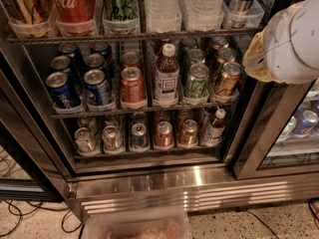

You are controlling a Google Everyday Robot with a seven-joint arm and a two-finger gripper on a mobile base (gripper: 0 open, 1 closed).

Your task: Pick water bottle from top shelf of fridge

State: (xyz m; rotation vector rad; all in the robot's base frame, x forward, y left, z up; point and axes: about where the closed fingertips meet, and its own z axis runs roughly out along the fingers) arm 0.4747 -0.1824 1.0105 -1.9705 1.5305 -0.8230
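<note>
Two water bottles stand side by side on the top shelf (pixel 134 36) of the fridge (pixel 149 180). One water bottle (pixel 161 6) is at centre and the other water bottle (pixel 204 4) is to its right. Both are clear and ribbed, and their caps are cut off by the top edge. My white gripper with tan fingers hangs at the upper right, in front of the door frame and right of the bottles.
A red cola can (pixel 74 4), a green can (pixel 119 1) and a gold can (pixel 22 6) share the top shelf. The lower racks hold several cans and a brown-drink bottle (pixel 166 76). A glass door (pixel 294 133) stands at the right. A plastic bin (pixel 137 225) and cables (pixel 20 218) lie on the floor.
</note>
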